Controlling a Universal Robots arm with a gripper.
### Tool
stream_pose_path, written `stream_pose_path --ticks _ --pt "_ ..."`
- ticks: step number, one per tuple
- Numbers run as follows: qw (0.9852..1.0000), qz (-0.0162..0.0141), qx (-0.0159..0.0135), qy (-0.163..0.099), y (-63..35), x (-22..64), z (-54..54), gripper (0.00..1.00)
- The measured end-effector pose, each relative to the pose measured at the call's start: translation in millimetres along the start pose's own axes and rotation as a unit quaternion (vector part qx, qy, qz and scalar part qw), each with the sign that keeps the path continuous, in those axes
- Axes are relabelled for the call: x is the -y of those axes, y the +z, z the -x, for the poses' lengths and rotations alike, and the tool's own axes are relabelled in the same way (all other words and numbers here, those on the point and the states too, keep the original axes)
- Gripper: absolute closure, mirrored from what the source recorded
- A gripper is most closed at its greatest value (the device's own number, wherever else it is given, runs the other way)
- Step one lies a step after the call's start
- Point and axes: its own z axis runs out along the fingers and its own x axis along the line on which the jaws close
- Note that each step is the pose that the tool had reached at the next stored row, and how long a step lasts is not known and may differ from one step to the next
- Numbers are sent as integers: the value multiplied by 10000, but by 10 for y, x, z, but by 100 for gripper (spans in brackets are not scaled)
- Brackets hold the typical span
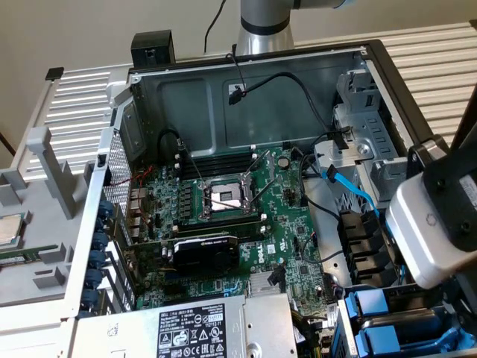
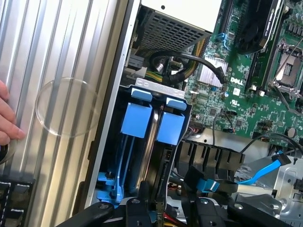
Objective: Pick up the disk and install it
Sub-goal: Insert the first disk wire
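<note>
The disk (image 2: pixel 163 156) stands on edge in the drive bay (image 2: pixel 156 86) at the case's corner, next to a similar blue carrier (image 2: pixel 136 120). It is the one nearer the motherboard, and its blue handle (image 2: pixel 170 127) points away from me. My gripper (image 2: pixel 163 215) sits over its near end, with one black finger (image 2: pixel 137 210) on each side, open around the disk. In the exterior view the blue carriers (image 1: pixel 373 307) lie at the lower right, under my white wrist housing (image 1: pixel 428 231).
The open case holds a green motherboard (image 1: pixel 223 224), a power supply (image 1: pixel 194 328) and a blue data cable (image 1: pixel 354 186) near the bay. A person's hand (image 2: pixel 7 118) rests on the ribbed surface (image 2: pixel 61 56) outside the case. A small square chip (image 1: pixel 7 227) lies on a grey tray.
</note>
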Motion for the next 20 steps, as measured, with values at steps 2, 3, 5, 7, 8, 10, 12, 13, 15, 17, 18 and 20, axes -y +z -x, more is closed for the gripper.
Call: stream_pose_path --ticks 2,3,5,7,8,10,12,13,15,17,18,20 --pt "10000 0 2 0 0 0 0 60" --pt "10000 0 2 0 0 0 0 60" --pt "10000 0 3 -1 0 0 0 62" --pt "10000 0 3 -2 0 0 0 69" --pt "10000 1 3 -2 0 0 -1 75" --pt "10000 1 4 -3 0 0 -1 81" --pt "10000 4 6 -3 0 0 -2 83" --pt "10000 4 6 -3 -1 0 -2 83" --pt "10000 4 6 -4 -1 1 -2 83" --pt "10000 4 5 -4 -7 2 1 83" --pt "10000 6 1 -5 -21 4 8 83" --pt "10000 12 -28 -6 -54 12 31 83"
